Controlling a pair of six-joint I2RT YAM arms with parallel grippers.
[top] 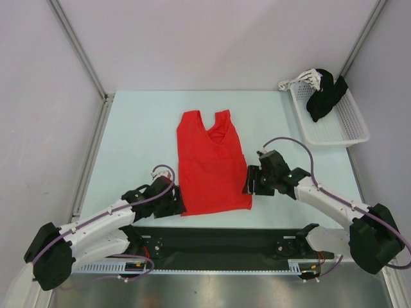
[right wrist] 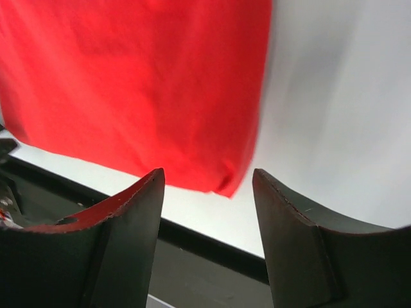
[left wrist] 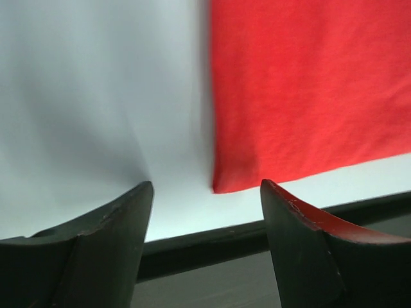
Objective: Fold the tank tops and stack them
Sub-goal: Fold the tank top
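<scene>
A pale, light-blue table (top: 128, 141) is being shown, and it is being bordered along its near edge by a black strip (top: 218, 240). A red tank top (top: 212, 167) is being carried flat on the middle of the surface, spread out with its shoulder straps pointed to the far side and its hem laid close to the near edge. In both wrist views the garment's lower corners are being seen resting on the bare surface, just short of the strip. A white mesh basket (top: 347, 131) is being borne at the far right corner, set at a slant and well apart from the garment.
</scene>
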